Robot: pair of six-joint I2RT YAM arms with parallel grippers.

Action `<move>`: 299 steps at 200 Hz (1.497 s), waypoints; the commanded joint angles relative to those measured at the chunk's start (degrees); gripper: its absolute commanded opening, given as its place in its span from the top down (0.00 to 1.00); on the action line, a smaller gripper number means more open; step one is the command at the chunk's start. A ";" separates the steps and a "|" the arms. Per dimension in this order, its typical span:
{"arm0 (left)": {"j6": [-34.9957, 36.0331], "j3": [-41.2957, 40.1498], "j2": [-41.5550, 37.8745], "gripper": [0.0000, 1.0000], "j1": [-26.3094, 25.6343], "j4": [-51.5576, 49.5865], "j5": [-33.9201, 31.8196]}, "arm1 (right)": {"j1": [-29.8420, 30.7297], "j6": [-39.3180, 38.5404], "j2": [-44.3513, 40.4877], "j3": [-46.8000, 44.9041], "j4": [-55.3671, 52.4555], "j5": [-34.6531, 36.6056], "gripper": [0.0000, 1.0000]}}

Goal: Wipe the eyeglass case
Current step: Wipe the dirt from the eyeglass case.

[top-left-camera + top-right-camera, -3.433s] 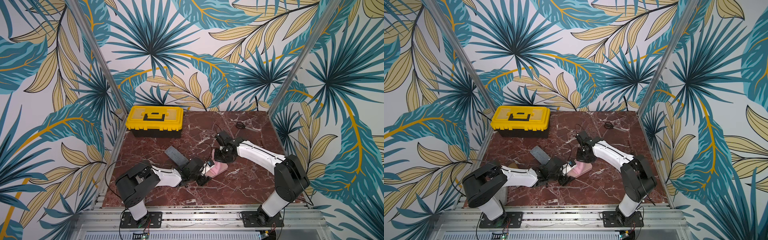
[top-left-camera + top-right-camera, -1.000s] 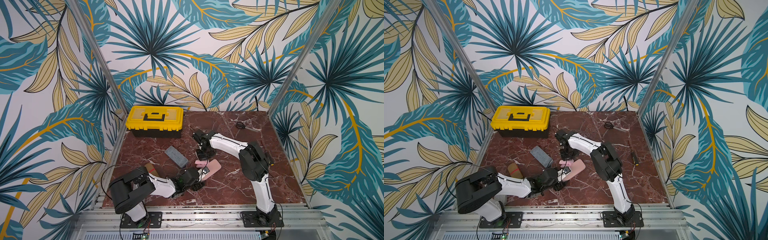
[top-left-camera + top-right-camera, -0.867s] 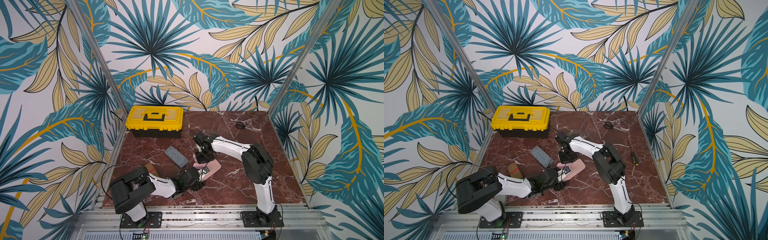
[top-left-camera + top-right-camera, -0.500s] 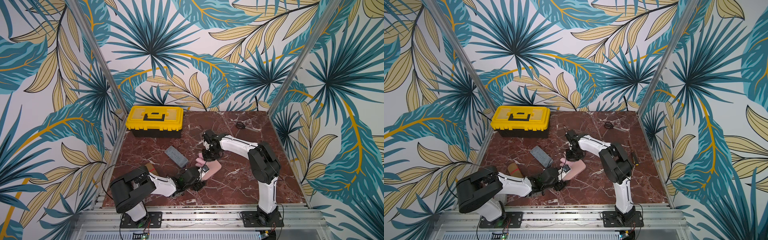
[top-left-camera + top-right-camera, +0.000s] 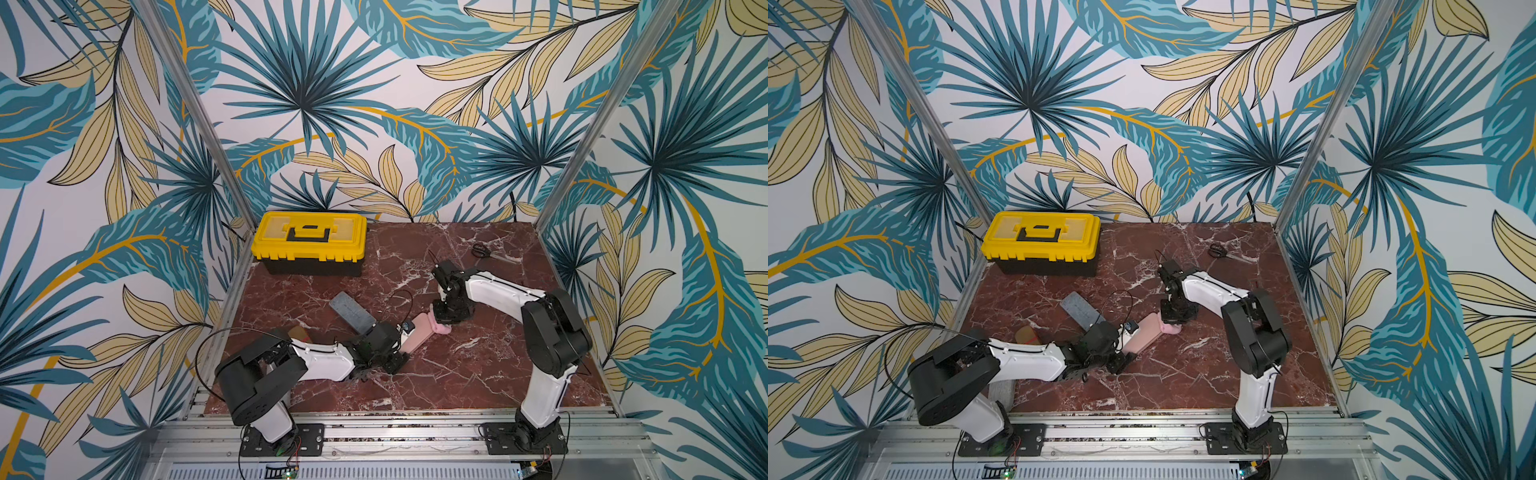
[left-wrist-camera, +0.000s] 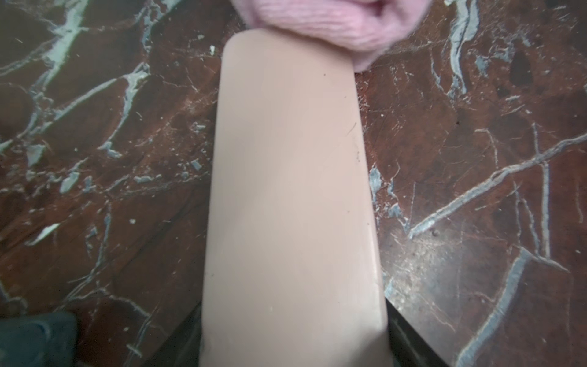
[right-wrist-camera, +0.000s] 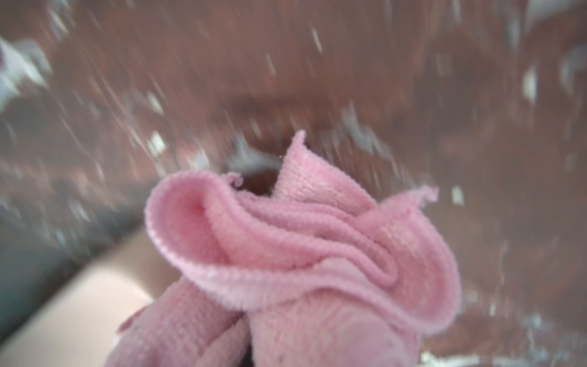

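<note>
The left tool [image 5: 401, 348] gripped the eyeglass case [image 5: 419, 337]. The right tool [image 5: 444, 321] pinched a pink cloth [image 5: 442, 329] at its far end.

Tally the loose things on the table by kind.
toolbox: 1
case: 1
cloth: 1
grey slab: 1
scissors: 1
tan item: 1
grey item: 1
screwdriver: 1
Total: 8

No lettering is reading legibly anywhere in these views. The smooth, beige-pink oblong eyeglass case [image 6: 292, 190] is showing a plain, unmarked face, and the yellow plastic toolbox [image 5: 309, 235] is sitting too small for any brand to be made out.
</note>
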 commanded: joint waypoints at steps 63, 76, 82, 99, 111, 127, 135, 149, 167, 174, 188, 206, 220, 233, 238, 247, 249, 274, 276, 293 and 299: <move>-4.94 7.97 3.93 1.00 0.92 -14.47 9.00 | -4.33 18.93 1.17 -1.17 5.75 -1.26 1.00; -5.62 8.57 4.43 1.00 0.92 -14.46 9.70 | -1.35 23.11 -0.73 -4.46 10.08 -1.82 1.00; -5.75 8.68 4.71 1.00 0.93 -14.27 9.81 | 0.34 24.97 -1.93 -6.05 12.13 -1.97 1.00; -5.85 8.96 5.57 1.00 0.92 -13.65 9.44 | 5.10 31.78 -6.08 -11.65 18.93 -3.65 1.00; -5.59 8.80 5.84 1.00 0.92 -12.86 9.29 | 9.30 35.35 -8.35 -13.99 21.89 -4.89 1.00; -5.05 8.69 5.85 1.00 0.92 -12.14 9.29 | 14.51 38.25 -10.30 -14.39 22.52 -5.43 1.00; -4.60 8.63 5.87 1.00 0.91 -11.87 9.43 | 15.89 39.12 -10.78 -14.06 22.99 -5.68 1.00; -3.98 8.62 5.89 1.00 0.88 -11.67 9.80 | 16.22 39.18 -10.76 -12.63 23.34 -6.28 1.00; -2.99 8.28 5.58 1.00 0.64 -11.34 10.26 | 14.49 34.48 -8.84 -7.71 19.72 -2.31 1.00; -2.58 7.89 5.16 1.00 0.45 -11.11 10.17 | 12.63 32.73 -7.50 -6.01 18.96 -1.77 1.00; -1.93 6.86 4.33 1.00 0.15 -10.58 10.09 | 7.88 28.59 -4.03 -2.87 17.06 0.92 1.00; -1.56 5.50 3.42 1.00 0.08 -9.85 9.78 | 2.17 22.28 0.26 1.73 11.98 6.87 1.00; -1.62 4.76 3.01 1.00 0.09 -9.32 9.33 | 0.74 16.85 1.06 3.72 7.81 13.03 1.00; -1.63 4.51 2.92 1.00 0.05 -9.18 8.45 | 1.01 13.29 -0.47 3.97 4.01 16.43 1.00; -1.72 4.49 2.97 1.00 0.06 -9.12 7.98 | 1.26 12.23 -1.70 3.38 3.27 16.50 1.00; -1.83 4.40 3.04 1.00 0.13 -8.85 7.16 | 2.03 11.26 -4.11 2.51 1.73 14.84 1.00; -1.84 4.38 3.04 1.00 0.11 -8.79 7.00 | 2.32 11.15 -4.80 2.32 1.30 14.39 1.00; -2.16 4.14 3.16 1.00 0.13 -7.20 6.03 | 6.76 15.86 -10.39 -0.94 1.24 6.18 1.00; -2.16 4.13 3.23 1.00 0.09 -7.15 6.04 | 7.13 16.63 -10.46 -1.20 1.75 5.41 1.00; -1.94 4.22 3.44 1.00 0.12 -6.80 6.26 | 8.78 23.12 -9.75 -3.98 7.03 -0.63 1.00; -1.98 4.18 3.30 1.00 0.06 -6.72 6.16 | 8.93 25.08 -8.82 -4.87 9.04 -2.30 1.00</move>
